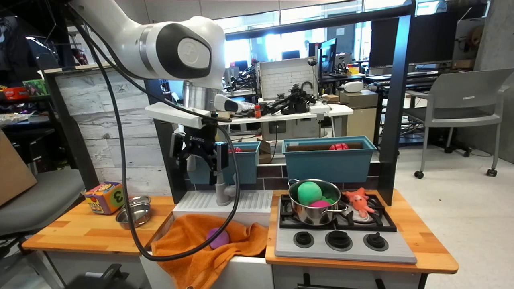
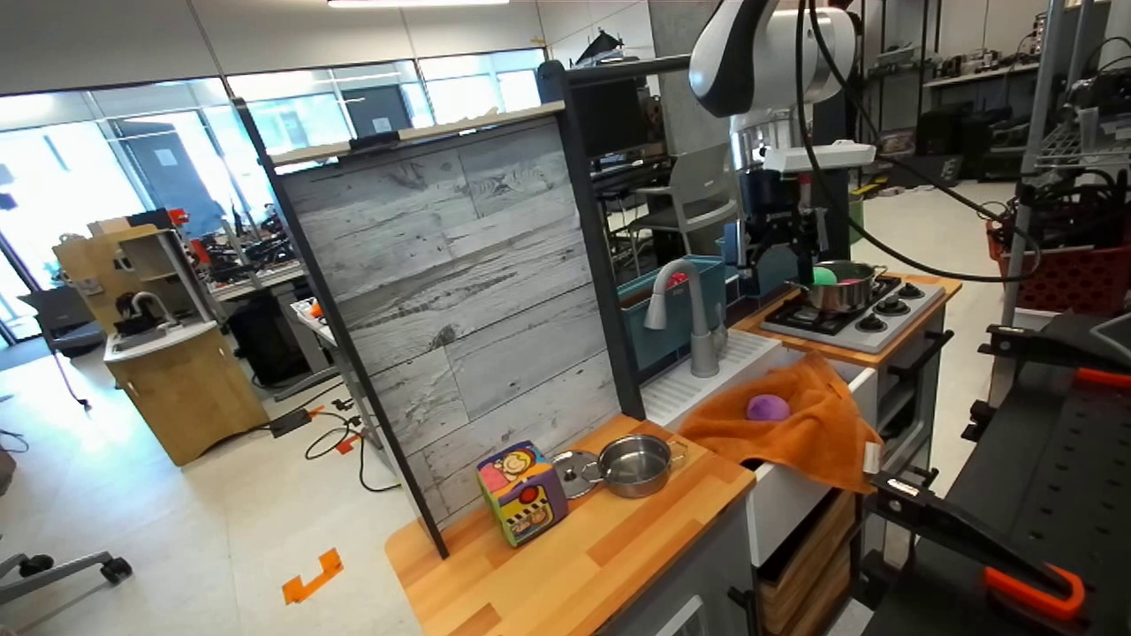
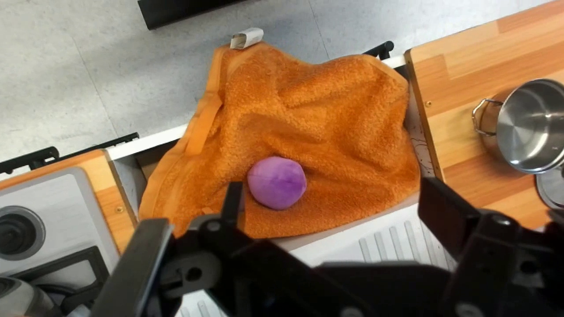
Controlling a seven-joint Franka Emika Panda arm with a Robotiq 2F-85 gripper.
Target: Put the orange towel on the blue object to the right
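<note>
The orange towel [image 1: 192,237] lies rumpled over the toy sink and hangs over its front edge. It also shows in an exterior view [image 2: 817,442] and in the wrist view [image 3: 317,114]. A purple ball [image 3: 276,182] rests on it. The blue object, a wide teal bin [image 1: 327,165], sits behind the stove to the right. It holds a brown roll and a red item. In an exterior view [image 2: 776,276] my gripper partly hides it. My gripper [image 1: 197,166] is open and empty, pointing down above the back of the sink, apart from the towel. Its spread fingers show in the wrist view [image 3: 330,193].
A grey faucet [image 2: 704,344] rises at the sink's back, near my gripper. A narrower teal bin [image 1: 248,170] stands behind it. A steel pot [image 1: 315,214] with balls and an orange octopus toy [image 1: 360,204] sit on the stove. A pan [image 2: 634,466] and toy cube [image 2: 523,493] stand left.
</note>
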